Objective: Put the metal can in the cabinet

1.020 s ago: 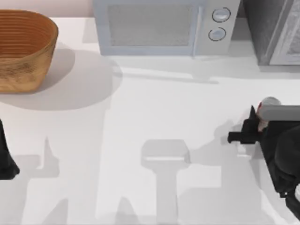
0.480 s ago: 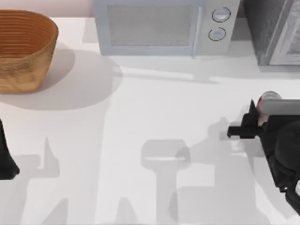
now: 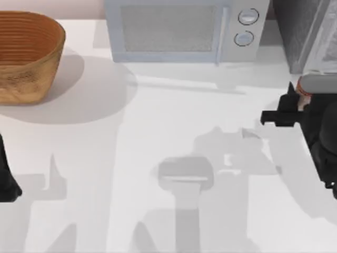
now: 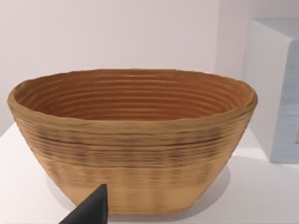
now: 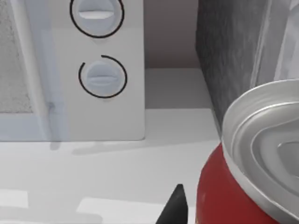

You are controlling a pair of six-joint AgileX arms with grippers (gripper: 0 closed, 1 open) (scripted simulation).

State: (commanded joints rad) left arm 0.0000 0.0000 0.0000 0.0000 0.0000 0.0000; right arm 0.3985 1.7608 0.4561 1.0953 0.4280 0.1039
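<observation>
Since a second ago the right gripper (image 3: 298,103) has been carrying the metal can (image 3: 303,95) away from the table's near edge and is now holding it clamped just in front of the cabinet (image 3: 308,32). One can, one cabinet, one microwave (image 3: 181,30) with two knobs left of the cabinet, and one wicker basket (image 3: 26,55) farther left. No writing is readable. The left gripper (image 4: 91,211) is waiting by the basket; I cannot tell its grip.
</observation>
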